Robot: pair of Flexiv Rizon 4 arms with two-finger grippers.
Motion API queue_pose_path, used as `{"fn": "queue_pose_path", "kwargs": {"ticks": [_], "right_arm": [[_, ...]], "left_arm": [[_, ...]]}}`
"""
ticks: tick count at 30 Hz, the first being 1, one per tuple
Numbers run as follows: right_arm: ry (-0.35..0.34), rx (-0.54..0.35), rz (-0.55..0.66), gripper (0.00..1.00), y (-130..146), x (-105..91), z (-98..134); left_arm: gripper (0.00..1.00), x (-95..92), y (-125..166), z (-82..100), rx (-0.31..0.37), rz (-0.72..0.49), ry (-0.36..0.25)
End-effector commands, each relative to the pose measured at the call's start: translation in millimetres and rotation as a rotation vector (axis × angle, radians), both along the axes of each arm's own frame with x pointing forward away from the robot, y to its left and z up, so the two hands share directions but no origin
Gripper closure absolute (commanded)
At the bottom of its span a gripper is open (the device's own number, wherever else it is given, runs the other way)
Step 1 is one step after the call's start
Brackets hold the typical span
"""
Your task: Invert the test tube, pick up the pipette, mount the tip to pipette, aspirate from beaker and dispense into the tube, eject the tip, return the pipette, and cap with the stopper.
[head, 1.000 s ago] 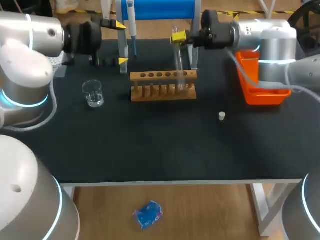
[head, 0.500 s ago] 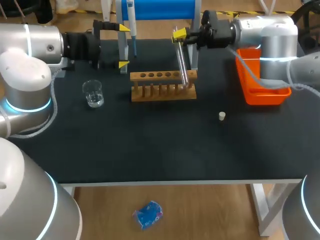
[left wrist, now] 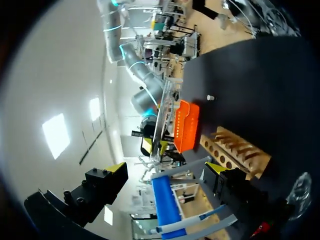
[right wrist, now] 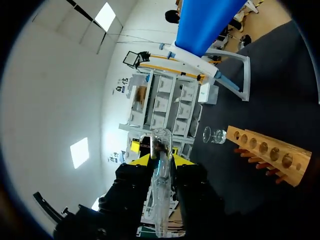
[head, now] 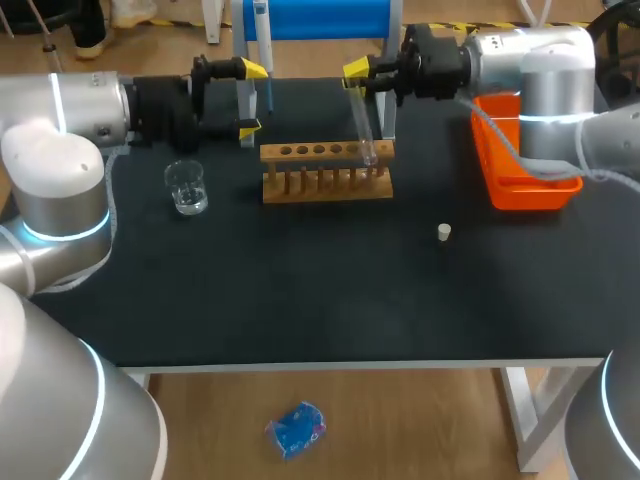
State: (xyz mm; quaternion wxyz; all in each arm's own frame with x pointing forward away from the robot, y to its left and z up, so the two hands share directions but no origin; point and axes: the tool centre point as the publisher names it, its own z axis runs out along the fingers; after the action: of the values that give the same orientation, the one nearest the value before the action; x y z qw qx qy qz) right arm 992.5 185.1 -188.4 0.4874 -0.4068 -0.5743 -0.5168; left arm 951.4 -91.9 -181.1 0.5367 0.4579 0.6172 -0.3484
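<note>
My right gripper (head: 360,74) is shut on the upper part of a clear test tube (head: 364,135). The tube hangs slightly tilted, its lower end at the right-hand holes of the wooden rack (head: 327,170). In the right wrist view the tube (right wrist: 161,180) stands between the yellow tips of that gripper (right wrist: 161,160). My left gripper (head: 248,97) is open, beside the stand's post, with the pipette (head: 262,40) hanging just behind it. From the left wrist, that gripper (left wrist: 165,170) holds nothing. The glass beaker (head: 186,187) stands left of the rack. The white stopper (head: 444,233) lies on the mat.
An orange bin (head: 520,165) sits at the table's right side under my right arm. A blue-topped stand (head: 315,18) runs along the back edge behind the rack. Black mat (head: 320,290) covers the table in front of the rack.
My right gripper has turned and tilted the test tube over the rack's right end. My left arm has shifted right, bringing its open gripper closer to the pipette stand.
</note>
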Motion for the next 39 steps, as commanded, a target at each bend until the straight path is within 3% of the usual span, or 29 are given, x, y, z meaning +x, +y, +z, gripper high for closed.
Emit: {"fn": "queue_pose_path", "kwargs": {"ticks": [1,3,5,13,25,39], "right_arm": [[0.027,-0.008,-0.006,1.0,7.7,3.6,-5.8],[0.024,-0.01,-0.007,1.0,12.7,7.2,-10.0],[0.01,-0.019,-0.01,1.0,16.5,10.4,-13.9],[0.024,-0.004,-0.017,1.0,30.2,15.9,-24.2],[0.054,0.005,-0.02,1.0,47.3,23.2,-28.2],[0.069,0.007,-0.019,1.0,58.8,24.7,-26.8]], "left_arm": [[0.0,-0.8,-3.0,-6.5,0.05,-0.034,-0.195],[0.0,-3.2,-6.8,-9.0,0.075,-0.053,-0.209],[0.0,-4.8,-11.0,-11.6,0.087,-0.059,-0.186],[0.0,-7.1,-34.3,-19.2,-0.046,-0.064,-0.094],[0.0,-11.4,-79.5,-28.9,-0.042,-0.147,-0.166],[0.0,-9.2,-97.4,-33.8,-0.064,-0.174,-0.191]]}}
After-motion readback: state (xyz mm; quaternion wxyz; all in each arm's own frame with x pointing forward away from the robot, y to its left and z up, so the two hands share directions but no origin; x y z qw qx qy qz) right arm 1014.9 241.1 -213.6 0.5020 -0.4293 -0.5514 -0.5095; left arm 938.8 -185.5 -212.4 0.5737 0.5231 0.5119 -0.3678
